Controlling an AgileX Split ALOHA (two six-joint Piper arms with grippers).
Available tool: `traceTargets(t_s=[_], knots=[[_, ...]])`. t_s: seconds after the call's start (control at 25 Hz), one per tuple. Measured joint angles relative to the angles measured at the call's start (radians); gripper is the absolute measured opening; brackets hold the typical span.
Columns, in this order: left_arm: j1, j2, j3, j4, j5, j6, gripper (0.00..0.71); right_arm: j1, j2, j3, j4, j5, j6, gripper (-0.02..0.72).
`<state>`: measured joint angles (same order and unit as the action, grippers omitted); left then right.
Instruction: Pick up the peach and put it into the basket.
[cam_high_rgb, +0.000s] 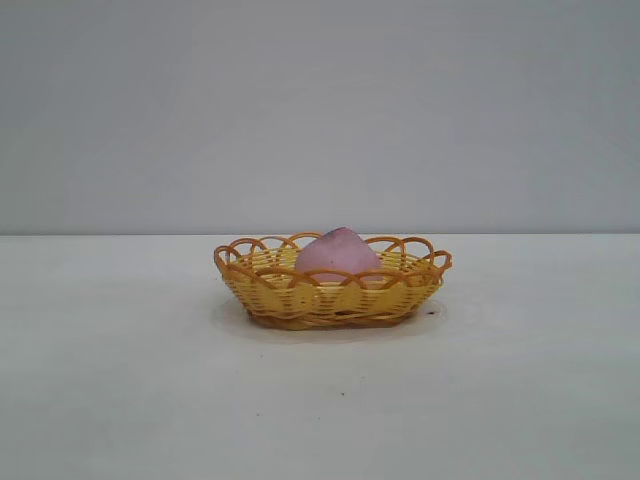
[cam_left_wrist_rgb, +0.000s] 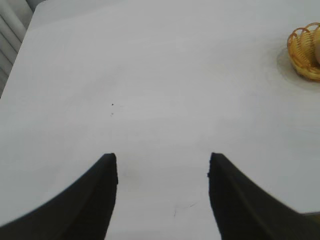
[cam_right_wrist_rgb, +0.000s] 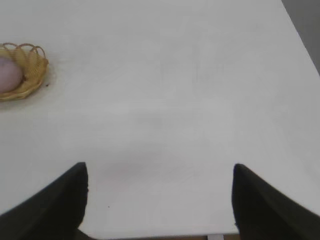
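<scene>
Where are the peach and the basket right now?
peach (cam_high_rgb: 338, 254), exterior view, on its rounded pink top showing above the rim.
basket (cam_high_rgb: 300, 300), exterior view, on the woven front wall.

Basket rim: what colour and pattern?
Orange-brown scalloped loops over a yellow woven wall; the basket shows best in the exterior view.

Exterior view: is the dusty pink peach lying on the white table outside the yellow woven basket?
No, the dusty pink rounded peach sits inside the yellow woven wicker basket, its top rising above the looped rim.
</scene>
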<state>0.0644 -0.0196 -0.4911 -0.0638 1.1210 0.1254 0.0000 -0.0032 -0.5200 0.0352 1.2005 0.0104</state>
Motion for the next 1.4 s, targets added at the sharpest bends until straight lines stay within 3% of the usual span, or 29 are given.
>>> traceTargets(t_s=[0.36,1.04,1.4], knots=[[0.0,0.0,0.0,0.0,0.0,0.0,0.386,0.008,-0.014,0.03,0.0,-0.055,0.001,0.512],[0.0,0.0,0.0,0.0,0.0,0.0,0.386,0.024,-0.014,0.031,0.0,-0.059,0.001,0.512],[-0.029,0.0,0.0,0.002,0.0,0.0,0.386,0.024,-0.014,0.031,0.0,-0.059,0.001,0.512]])
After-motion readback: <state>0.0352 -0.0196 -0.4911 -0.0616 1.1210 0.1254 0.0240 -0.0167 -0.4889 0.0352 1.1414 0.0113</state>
